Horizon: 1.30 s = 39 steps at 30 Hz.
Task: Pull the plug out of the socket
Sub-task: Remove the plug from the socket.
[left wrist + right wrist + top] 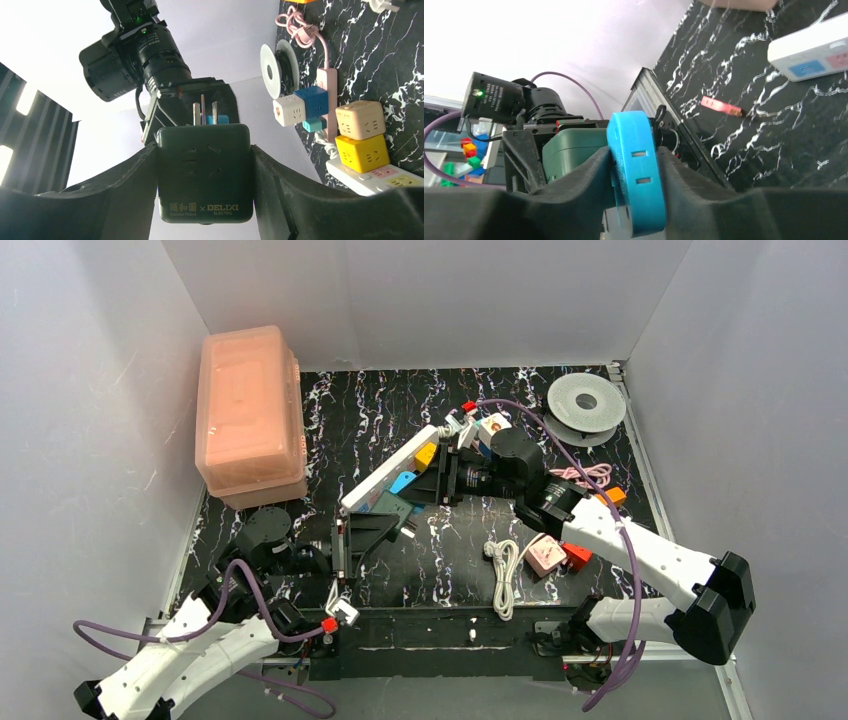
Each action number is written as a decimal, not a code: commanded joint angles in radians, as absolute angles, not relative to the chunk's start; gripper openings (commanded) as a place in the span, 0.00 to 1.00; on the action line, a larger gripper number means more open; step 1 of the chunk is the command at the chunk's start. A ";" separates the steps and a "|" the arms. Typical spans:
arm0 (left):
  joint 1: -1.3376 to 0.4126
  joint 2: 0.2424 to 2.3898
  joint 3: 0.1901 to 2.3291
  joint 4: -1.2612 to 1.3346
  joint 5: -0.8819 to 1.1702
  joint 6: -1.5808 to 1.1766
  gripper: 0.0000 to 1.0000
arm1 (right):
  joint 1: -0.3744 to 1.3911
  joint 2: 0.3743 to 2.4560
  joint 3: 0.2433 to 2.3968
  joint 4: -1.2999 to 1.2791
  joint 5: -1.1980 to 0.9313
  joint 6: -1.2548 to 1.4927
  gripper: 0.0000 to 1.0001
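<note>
Green adapter (pixel 204 175) is sitting clamped in the left gripper (pixel 204 149), prongs (pixel 202 110) bare. The right gripper (pixel 631 150) is pinching a blue plug (pixel 636 192) just beside it. White socket (pixel 382 478) is lying diagonally on the table (pixel 450 540), near both.

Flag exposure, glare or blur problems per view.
Top external: evenly lit, sharp, no glare on the table. Left wrist: wall blown out white, dark green adapter sharp with readable label, left tool fingers near-black. Right wrist: upper left overexposed, blue adapter sharp, coloured blocks at left edge blurred.
</note>
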<state>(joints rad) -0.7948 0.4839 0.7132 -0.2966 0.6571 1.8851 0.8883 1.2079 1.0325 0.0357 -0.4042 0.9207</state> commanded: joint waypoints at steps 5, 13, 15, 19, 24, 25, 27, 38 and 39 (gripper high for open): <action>-0.798 0.476 0.679 -0.099 0.635 1.940 0.00 | 0.884 1.165 0.989 0.227 -0.420 0.985 0.01; -0.796 0.476 0.698 -0.203 0.543 1.679 0.97 | 0.842 1.067 1.103 0.016 -0.305 0.820 0.01; -0.797 0.486 0.732 -0.243 0.530 1.540 0.98 | 0.841 1.065 1.148 -0.065 -0.275 0.764 0.01; -0.797 0.539 0.850 -0.350 0.513 1.207 0.98 | 0.842 1.063 1.209 -0.161 -0.236 0.673 0.01; -0.797 0.689 1.065 -0.434 0.422 0.616 0.98 | 0.848 1.063 1.266 -0.232 -0.232 0.577 0.01; -0.798 0.720 1.095 -0.442 0.390 0.510 0.98 | 0.853 1.063 1.279 -0.250 -0.234 0.553 0.01; -0.795 0.752 1.119 -0.437 0.363 0.346 0.98 | 0.871 1.062 1.301 -0.268 -0.244 0.505 0.01; -0.786 0.809 1.131 -0.417 0.636 -0.022 0.98 | 0.908 0.974 1.284 -0.242 -0.456 0.307 0.01; -0.785 0.808 1.126 -0.412 0.624 -0.018 0.98 | 0.908 0.964 1.268 -0.226 -0.483 0.296 0.01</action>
